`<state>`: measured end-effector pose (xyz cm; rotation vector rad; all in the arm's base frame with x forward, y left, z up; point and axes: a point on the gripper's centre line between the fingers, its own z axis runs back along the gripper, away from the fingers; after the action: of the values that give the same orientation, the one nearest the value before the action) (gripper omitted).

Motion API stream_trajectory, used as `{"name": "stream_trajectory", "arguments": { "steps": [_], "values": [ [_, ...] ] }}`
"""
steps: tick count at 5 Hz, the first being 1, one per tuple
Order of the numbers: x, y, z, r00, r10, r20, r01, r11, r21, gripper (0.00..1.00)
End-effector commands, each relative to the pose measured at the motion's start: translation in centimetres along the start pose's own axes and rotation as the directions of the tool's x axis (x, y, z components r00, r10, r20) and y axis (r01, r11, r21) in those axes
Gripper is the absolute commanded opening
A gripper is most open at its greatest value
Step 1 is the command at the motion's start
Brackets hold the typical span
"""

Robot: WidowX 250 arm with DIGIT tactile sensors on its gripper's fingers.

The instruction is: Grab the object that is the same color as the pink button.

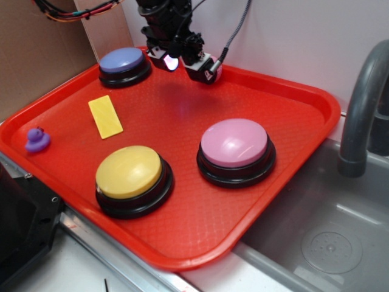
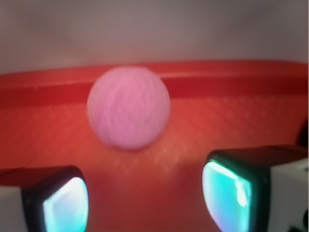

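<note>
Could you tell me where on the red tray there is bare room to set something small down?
The red plastic tray is bare between the flat yellow rectangle and the large pink dome button, and along its right edge. The far rim is crowded: blue-purple button, open gripper, small pink knitted ball.

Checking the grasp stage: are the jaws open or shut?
Open: the gripper shows a wide gap, with the pink ball ahead, ungrasped.

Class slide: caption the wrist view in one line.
Open gripper facing the small pink ball near the red tray rim.
</note>
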<state>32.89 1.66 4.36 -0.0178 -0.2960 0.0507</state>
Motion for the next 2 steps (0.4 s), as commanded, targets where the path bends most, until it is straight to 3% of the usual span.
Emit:
{"name": "stream_trajectory", "arguments": {
  "steps": [1, 2],
  "values": [
    [2.69, -1.18, 0.54, 0.994, -0.073, 0.083, 0.071, 0.997, 0.018, 1.00],
    [2.91, -1.46, 0.28, 0.992, -0.084, 0.095, 0.082, 0.996, 0.026, 1.00]
  ]
}}
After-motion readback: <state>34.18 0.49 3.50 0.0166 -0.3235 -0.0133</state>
